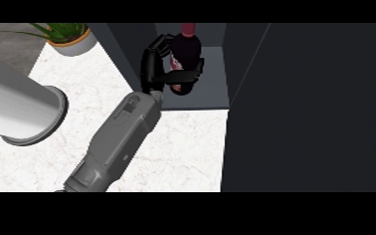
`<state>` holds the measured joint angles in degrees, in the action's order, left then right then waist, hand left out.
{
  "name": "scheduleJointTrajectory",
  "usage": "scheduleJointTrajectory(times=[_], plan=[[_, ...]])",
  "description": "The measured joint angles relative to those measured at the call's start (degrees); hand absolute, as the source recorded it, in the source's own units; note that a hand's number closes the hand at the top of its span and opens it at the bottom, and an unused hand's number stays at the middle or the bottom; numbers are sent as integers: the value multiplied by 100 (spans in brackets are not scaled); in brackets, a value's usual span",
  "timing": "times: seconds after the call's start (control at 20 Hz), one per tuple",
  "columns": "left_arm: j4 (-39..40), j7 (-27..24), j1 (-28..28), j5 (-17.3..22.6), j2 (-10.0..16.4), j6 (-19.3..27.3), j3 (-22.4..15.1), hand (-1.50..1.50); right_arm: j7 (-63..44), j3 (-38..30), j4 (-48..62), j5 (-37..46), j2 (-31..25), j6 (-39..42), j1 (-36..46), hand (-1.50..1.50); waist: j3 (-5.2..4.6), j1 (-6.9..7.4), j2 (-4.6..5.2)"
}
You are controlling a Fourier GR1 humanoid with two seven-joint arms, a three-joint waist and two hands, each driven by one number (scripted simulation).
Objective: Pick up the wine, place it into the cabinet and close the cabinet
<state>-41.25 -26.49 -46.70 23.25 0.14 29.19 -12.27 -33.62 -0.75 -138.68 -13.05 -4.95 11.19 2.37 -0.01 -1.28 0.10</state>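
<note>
A dark wine bottle [188, 49] with a red cap and a pale label is tilted inside the open cabinet [214, 82], its base just above the grey shelf floor. My left hand [152, 65] is shut on it from the left, fingers curled over its upper body and the thumb across its lower part. The hand hides part of the label. The cabinet's dark door [301, 104] stands swung open at the right. My right hand shows nowhere.
A potted green plant [72, 41] stands at the back left of the white marble counter [183, 149]. A large grey cylinder [26, 110] sits at the left edge. The open door blocks the whole right side.
</note>
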Motion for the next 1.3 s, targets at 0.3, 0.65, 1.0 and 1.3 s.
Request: scheduleJointTrajectory(times=[0.3,0.65,1.0,1.3], plan=[[807,-465,-570,-52,11,65,261,150,-63,-25,43,-27,-26,-16,214,-150,-2,-47,20],[1578,-997,-1064,-41,11,180,591,150,151,-33,82,-54,48,91,66,-150,-1,-87,32],[2132,-1124,-1433,109,-15,-36,965,150,-96,-40,87,-93,13,-29,326,-150,1,-110,38],[2388,-1253,-1562,388,-22,-262,1214,150,-81,-4,109,-110,40,-23,354,-150,20,-159,28]])
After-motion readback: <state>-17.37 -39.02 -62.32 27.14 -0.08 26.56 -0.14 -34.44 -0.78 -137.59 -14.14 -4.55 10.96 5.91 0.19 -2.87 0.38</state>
